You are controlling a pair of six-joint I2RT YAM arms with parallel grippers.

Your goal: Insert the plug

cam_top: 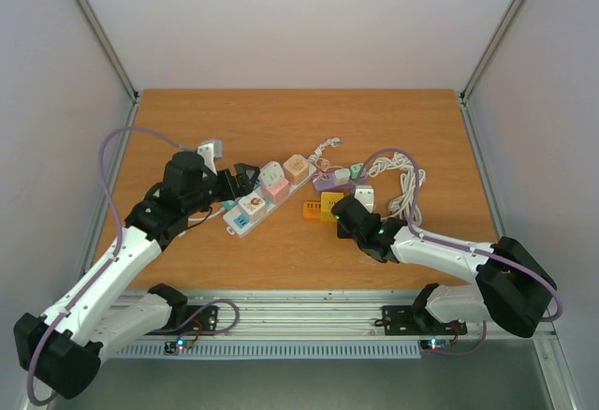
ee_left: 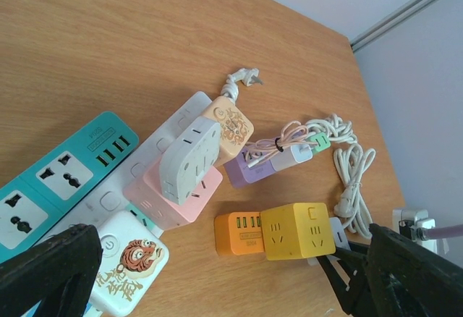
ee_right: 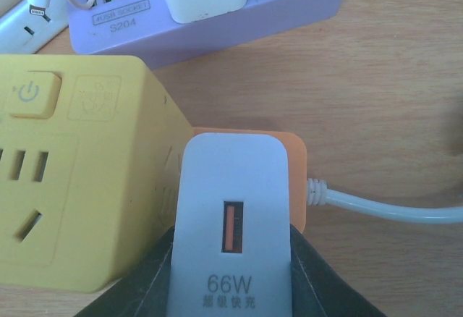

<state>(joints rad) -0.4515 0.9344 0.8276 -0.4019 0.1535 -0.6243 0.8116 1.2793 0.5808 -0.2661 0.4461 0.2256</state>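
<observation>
Step in hand: seating the charger plug into a socket. Clamped low on both flanks by the right fingers, closed tight on it. Held right of centre above the surface, touching the side face of the yellow cube socket, over the end of an orange block. Prongs hidden under the body; no telling whether lined up or already part-way in.

To do it well:
- Keep the plug square to the socket face, no tilt.
- Match prongs to slots before pushing.
- Push straight along the prongs, slowly, no sideways wiggle.
- Expect the orange block to slide on the wood, so brace it or push toward something solid.
- Spread wide and holding nothing: the left fingers, near the white strip with its cube adapters, well apart from the plug. Could pin the yellow cube if brought over.
- Watch the white cable leaving the orange block just beside the plug.
- Stay off the purple strip beyond.

Look of the plug: white, flat, rounded-rectangle body in smooth plastic. 1 orange USB port mid-face, grey "66W" below it, small characters underneath. Rigid and slick, so probably prone to twisting in a pinch.
</observation>
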